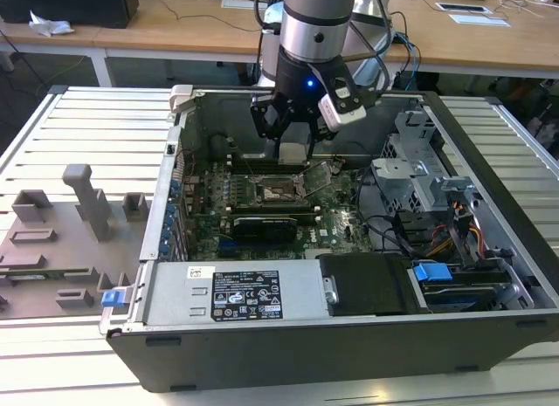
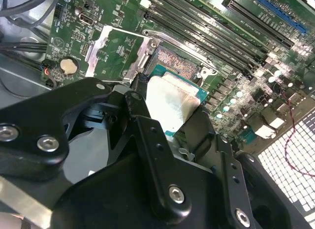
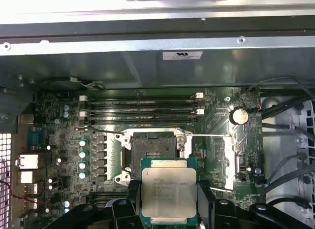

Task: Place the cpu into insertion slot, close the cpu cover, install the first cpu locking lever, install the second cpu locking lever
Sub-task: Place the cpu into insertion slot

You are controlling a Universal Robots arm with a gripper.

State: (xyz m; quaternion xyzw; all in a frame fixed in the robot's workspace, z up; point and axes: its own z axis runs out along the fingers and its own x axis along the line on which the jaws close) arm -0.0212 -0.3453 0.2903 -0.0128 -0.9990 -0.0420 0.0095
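Currently held: one cpu (image 3: 169,194), dull silver top up with a green border around it; it also shows in the second wrist view (image 2: 172,103) and the exterior view (image 1: 294,151).
Gripper: one gripper (image 3: 169,205) on the single arm, reaching down into the open case (image 1: 349,349).
Fingers: two black fingers (image 3: 133,197), one on each of two opposite edges of the cpu, gripping it between them.
Cpu position: in the air over the motherboard (image 3: 64,155), above the slot area and not seated in it.
Insertion slot: one square socket (image 3: 152,149), dark centre uncovered, silver rim around it; also in the second wrist view (image 2: 177,64) and the exterior view (image 1: 275,192).
Cpu cover: one thin silver frame (image 3: 231,162), swung open and lying on the slot's side toward the exterior view's right; green board shows through its square opening (image 2: 94,50).
Memory slots: four long black slots (image 3: 142,108) side by side, on the far side of the insertion slot.
Coin battery: one round cell (image 3: 239,115), beyond the cpu cover toward the right.
Capacitors: one column of four teal-topped cans (image 3: 82,157), left of the slot.
Power supply: one silver box (image 1: 227,292) along the case's near wall.
Surface: one white slatted surface (image 1: 96,127) carrying the case.
Fixture tray: one grey tray (image 1: 52,249) on the surface, at the exterior view's left, apart from the case.
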